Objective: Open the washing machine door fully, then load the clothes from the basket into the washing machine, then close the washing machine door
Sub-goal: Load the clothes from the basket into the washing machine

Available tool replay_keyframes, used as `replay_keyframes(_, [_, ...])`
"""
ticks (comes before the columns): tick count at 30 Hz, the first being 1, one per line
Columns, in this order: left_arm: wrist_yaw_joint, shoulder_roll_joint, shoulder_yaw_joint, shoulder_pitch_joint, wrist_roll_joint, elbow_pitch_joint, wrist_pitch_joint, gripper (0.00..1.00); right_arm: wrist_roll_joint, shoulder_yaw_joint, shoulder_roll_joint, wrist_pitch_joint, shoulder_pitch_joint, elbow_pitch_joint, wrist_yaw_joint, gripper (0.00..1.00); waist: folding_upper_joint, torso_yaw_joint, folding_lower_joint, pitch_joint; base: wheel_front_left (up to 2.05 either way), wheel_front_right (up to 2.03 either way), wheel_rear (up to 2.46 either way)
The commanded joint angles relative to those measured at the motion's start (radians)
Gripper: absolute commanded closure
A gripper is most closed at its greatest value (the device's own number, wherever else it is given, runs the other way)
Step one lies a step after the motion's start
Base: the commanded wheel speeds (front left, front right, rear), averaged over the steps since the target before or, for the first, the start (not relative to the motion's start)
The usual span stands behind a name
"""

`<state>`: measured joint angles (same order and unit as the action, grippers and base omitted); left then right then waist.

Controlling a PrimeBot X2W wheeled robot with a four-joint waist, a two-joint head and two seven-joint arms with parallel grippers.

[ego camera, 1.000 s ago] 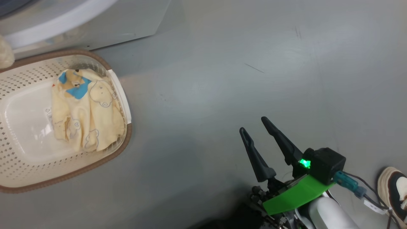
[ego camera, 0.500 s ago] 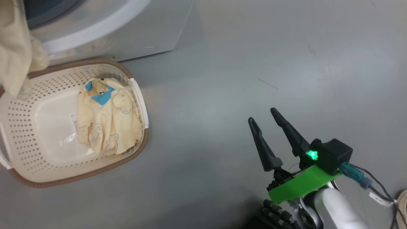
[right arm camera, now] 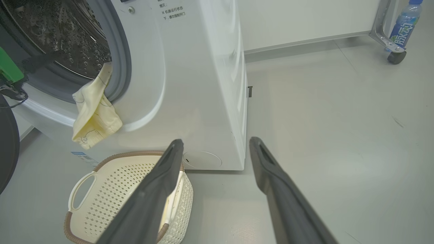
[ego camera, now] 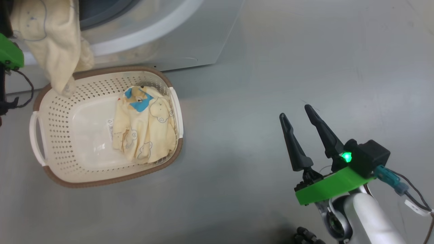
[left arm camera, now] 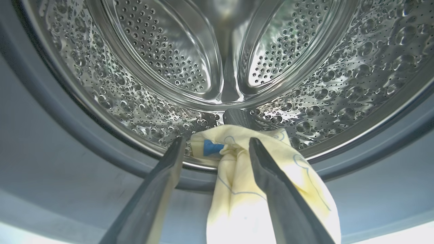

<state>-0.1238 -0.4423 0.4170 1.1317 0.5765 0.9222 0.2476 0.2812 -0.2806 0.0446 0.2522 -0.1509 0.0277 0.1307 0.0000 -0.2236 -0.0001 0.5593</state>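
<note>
The washing machine [ego camera: 190, 40] stands open at the top left. One pale yellow garment [ego camera: 51, 44] hangs out over the drum's lip, above the basket [ego camera: 101, 69]. My left gripper [left arm camera: 216, 140] is open at the drum [left arm camera: 217, 51], and the garment [left arm camera: 234, 176] lies between and behind its fingers. Another of the clothes [ego camera: 145, 132], with a blue bear patch, lies in the basket's right half. My right gripper [ego camera: 294, 111] is open over bare floor, well to the right of the basket. A black curved edge [right arm camera: 6, 149] at far left looks like the washing machine door's rim.
Grey floor [ego camera: 271, 67] stretches to the right of the machine and basket. In the right wrist view a bottle [right arm camera: 405, 22] stands beside a wheeled metal frame [right arm camera: 390, 44] at the far right, by a white wall.
The head camera has swung, so the basket and machine now sit further right and lower. The hanging garment has come further into view at the drum. A shoe at the lower right has left the picture.
</note>
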Motion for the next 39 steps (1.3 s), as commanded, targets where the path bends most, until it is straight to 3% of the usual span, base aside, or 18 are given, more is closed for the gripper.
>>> replay_keyframes(1, [0.0,-0.061,-0.051,-0.029,0.015,-0.064,0.013,0.0,-0.006,-0.005,0.006,0.01,-0.002,-0.026,0.0,0.0,0.0,0.018,0.0001,-0.011,0.0,0.0,0.0])
replay_keyframes(9, [0.02,-0.075,-0.145,-0.26,0.019,-0.304,0.014,0.0,-0.017,0.023,0.006,0.01,0.015,-0.025,0.0,0.0,0.0,0.054,0.0001,-0.041,0.0,0.0,0.0])
replay_keyframes(20, [0.111,-0.093,-0.274,-0.605,0.009,-0.671,0.014,0.0,-0.025,0.014,0.006,0.01,0.019,-0.007,0.0,0.0,0.0,0.075,0.0001,-0.088,0.0,0.0,0.0])
replay_keyframes(29, [0.169,-0.125,-0.334,-0.83,0.023,-0.852,0.014,0.0,-0.031,0.018,0.006,0.01,0.034,-0.003,0.0,0.0,0.0,0.071,0.0001,-0.115,0.0,0.0,0.0])
replay_keyframes(39, [0.235,-0.125,-0.371,-0.963,0.03,-0.974,0.011,0.0,-0.037,0.022,0.006,0.01,0.034,-0.004,0.0,0.0,0.0,0.077,0.0001,-0.118,0.0,0.0,0.0])
